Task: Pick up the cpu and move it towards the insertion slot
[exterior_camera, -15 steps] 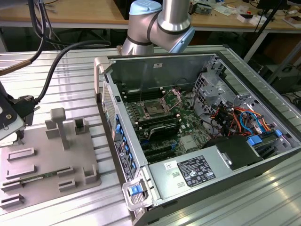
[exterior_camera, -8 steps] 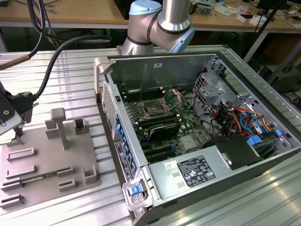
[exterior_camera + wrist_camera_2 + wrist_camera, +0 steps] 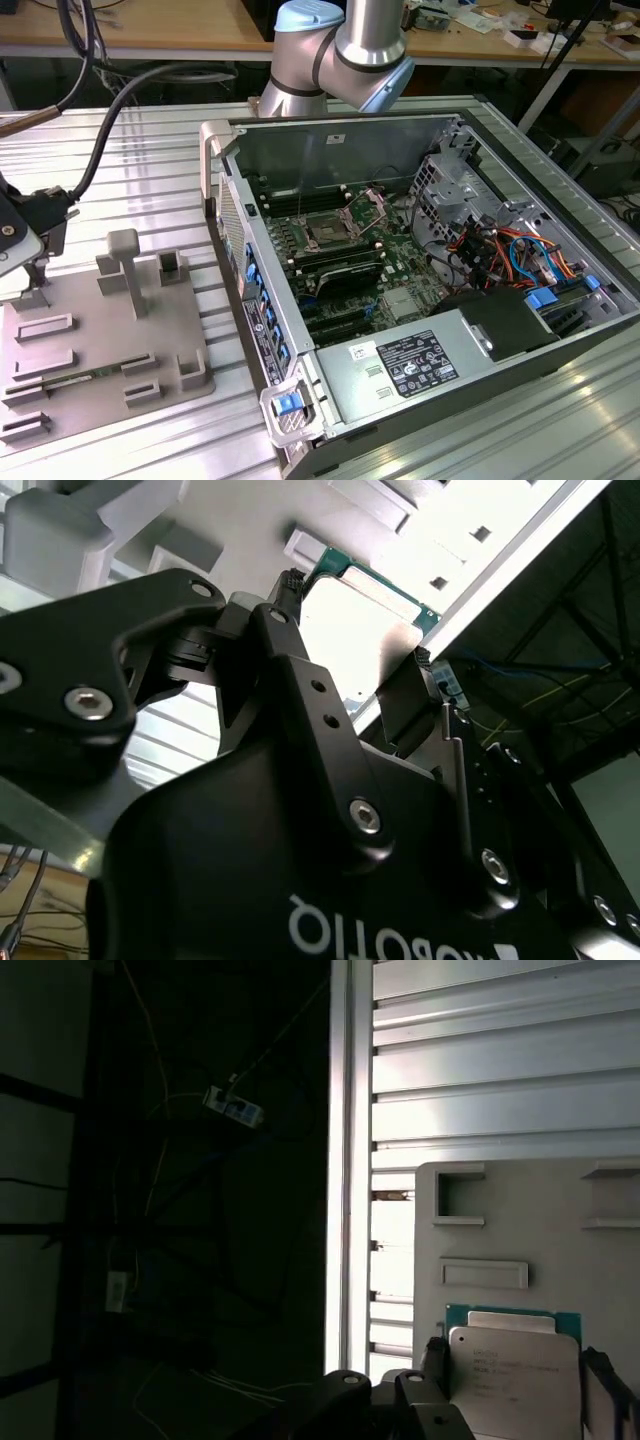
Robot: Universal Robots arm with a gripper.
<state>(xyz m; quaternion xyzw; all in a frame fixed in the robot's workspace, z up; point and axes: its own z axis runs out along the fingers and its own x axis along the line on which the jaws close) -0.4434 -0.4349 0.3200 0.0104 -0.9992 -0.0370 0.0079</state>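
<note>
One cpu [image 3: 362, 620] sits between the claw's [image 3: 355, 630] two fingers [image 3: 285, 620], pinched at opposite edges, above the one grey tray [image 3: 520, 1220]. The single insertion slot [image 3: 328, 230] lies well apart from the claw.

Soft, even room light fills the exterior view, with glare streaking the ribbed metal table [image 3: 560, 400] near the camera and the open computer case [image 3: 330, 150] dimmer inside. In the second wrist view the gripper [image 3: 357, 620] is a black silhouette against the blown-out cpu [image 3: 360, 645]. In the first wrist view, table [image 3: 500, 1060] slats glare beside darkness.
</note>
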